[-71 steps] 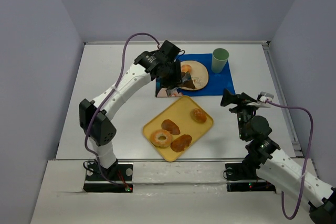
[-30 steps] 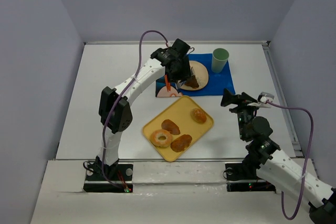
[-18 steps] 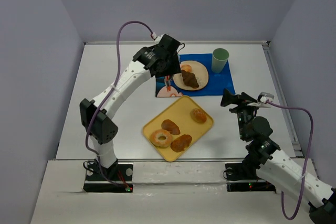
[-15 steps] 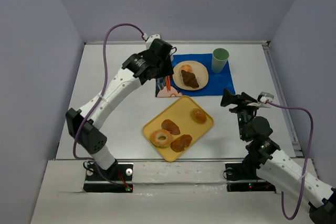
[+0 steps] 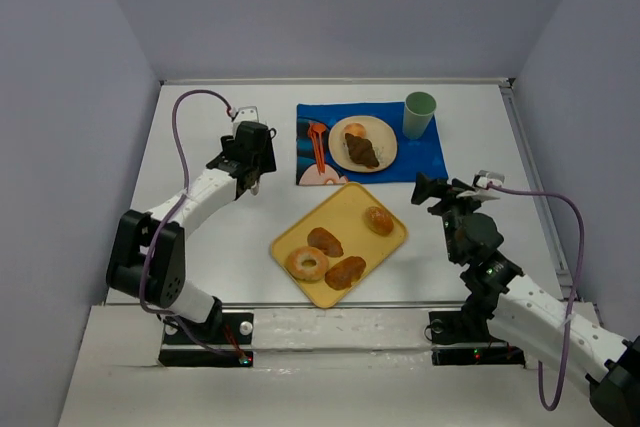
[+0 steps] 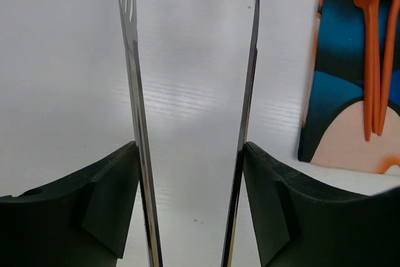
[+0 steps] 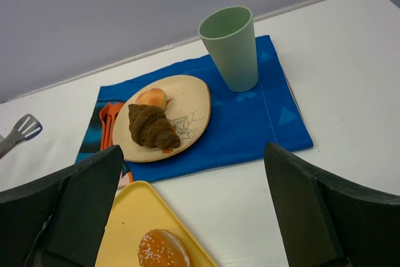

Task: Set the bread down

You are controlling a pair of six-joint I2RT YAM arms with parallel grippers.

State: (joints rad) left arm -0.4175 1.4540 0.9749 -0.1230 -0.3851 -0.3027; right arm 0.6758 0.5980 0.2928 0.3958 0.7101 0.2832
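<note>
White table (image 5: 220,247) walled in pale lilac; left gripper (image 6: 190,92) holds metal tongs (right gripper's (image 5: 432,191) jaws unclear)

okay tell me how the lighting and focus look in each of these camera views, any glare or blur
Top external: even, soft light, faint shadows, everything sharp, no glare. Left wrist: the tongs look streaked and soft close to the lens, with sheen on the metal; the table is evenly lit. Right wrist: the green cup and croissant are crisp; the dark fingers in the foreground are soft.
</note>
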